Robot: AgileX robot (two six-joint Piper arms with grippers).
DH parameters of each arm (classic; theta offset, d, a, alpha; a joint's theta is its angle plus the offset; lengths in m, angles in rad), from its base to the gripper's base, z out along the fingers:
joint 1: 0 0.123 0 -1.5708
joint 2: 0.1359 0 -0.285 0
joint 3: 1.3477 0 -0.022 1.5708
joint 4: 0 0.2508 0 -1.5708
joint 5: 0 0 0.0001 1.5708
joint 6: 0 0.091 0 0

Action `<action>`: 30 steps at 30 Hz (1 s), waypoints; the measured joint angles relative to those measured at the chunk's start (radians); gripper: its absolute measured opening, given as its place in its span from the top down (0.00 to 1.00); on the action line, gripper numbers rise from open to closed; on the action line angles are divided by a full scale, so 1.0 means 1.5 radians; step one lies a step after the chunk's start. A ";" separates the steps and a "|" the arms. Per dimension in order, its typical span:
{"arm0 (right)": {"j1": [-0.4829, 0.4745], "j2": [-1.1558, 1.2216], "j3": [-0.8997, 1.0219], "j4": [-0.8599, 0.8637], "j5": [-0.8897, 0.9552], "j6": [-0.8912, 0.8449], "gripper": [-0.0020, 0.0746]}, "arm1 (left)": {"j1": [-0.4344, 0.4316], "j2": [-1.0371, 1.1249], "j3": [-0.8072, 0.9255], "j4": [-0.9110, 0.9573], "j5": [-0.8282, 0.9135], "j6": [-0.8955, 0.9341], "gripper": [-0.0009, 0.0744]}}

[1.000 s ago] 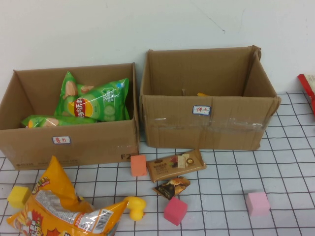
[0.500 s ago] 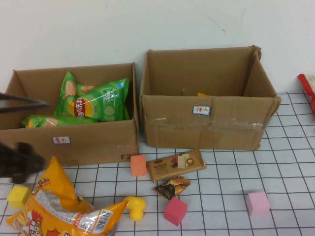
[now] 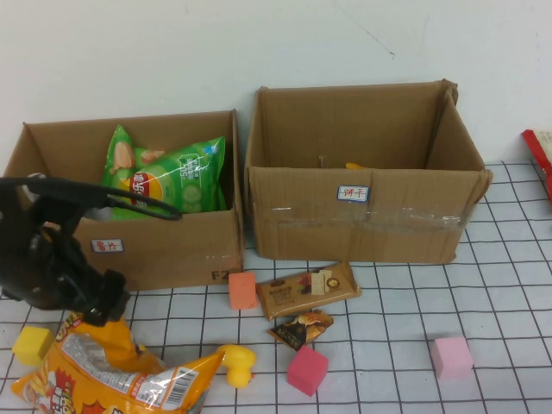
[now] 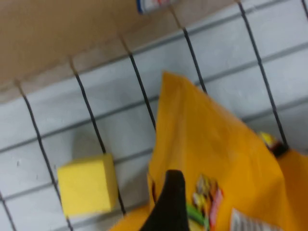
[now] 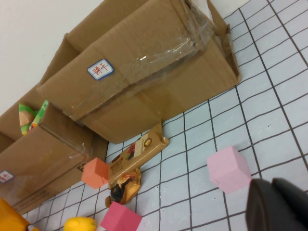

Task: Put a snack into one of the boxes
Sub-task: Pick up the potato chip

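Two brown boxes stand at the back: a wider, lower box [image 3: 164, 246] holding green chip bags [image 3: 168, 177], and a taller taped box [image 3: 362, 216]. An orange chip bag [image 3: 112, 371] lies at the front left, with its upper corner just in front of the lower box. My left gripper [image 3: 129, 272] hovers open above that corner, touching nothing; in the left wrist view one finger [image 4: 168, 202] shows over the orange bag [image 4: 226, 159]. A brown snack bar [image 3: 306, 289] and a small dark snack [image 3: 302, 328] lie in front of the boxes. My right gripper [image 5: 272, 185] is shut and empty beside a pink cube [image 5: 229, 168].
Foam cubes lie on the gridded table: yellow [image 3: 33, 343], orange [image 3: 242, 291], magenta [image 3: 307, 369] and pink [image 3: 452, 356]. A yellow toy [image 3: 237, 362] touches the orange bag. A red packet [image 3: 539, 155] sits at the right edge. A white wall stands behind the boxes.
My left arm came in from the left edge and moved right, over the orange bag's upper corner, while its jaws opened. Nothing on the table has moved.
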State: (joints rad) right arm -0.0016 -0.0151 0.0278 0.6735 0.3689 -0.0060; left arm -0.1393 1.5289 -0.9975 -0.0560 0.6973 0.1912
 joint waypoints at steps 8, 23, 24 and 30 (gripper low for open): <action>0.000 0.000 0.000 0.001 0.000 -0.003 0.97 | 0.000 0.080 -0.015 0.021 -0.075 -0.020 0.18; 0.000 0.000 0.000 0.003 0.000 -0.005 0.97 | 0.000 0.148 -0.015 0.057 -0.064 -0.045 0.37; 0.000 0.000 0.000 0.003 0.000 -0.005 0.97 | 0.000 0.148 -0.016 0.064 -0.060 -0.054 0.47; 0.000 0.000 0.000 0.003 0.000 -0.006 0.97 | 0.000 0.145 -0.020 0.084 -0.024 -0.076 0.92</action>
State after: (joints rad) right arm -0.0016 -0.0151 0.0278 0.6772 0.3689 -0.0154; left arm -0.1393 1.7465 -1.0273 0.0706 0.6609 0.0773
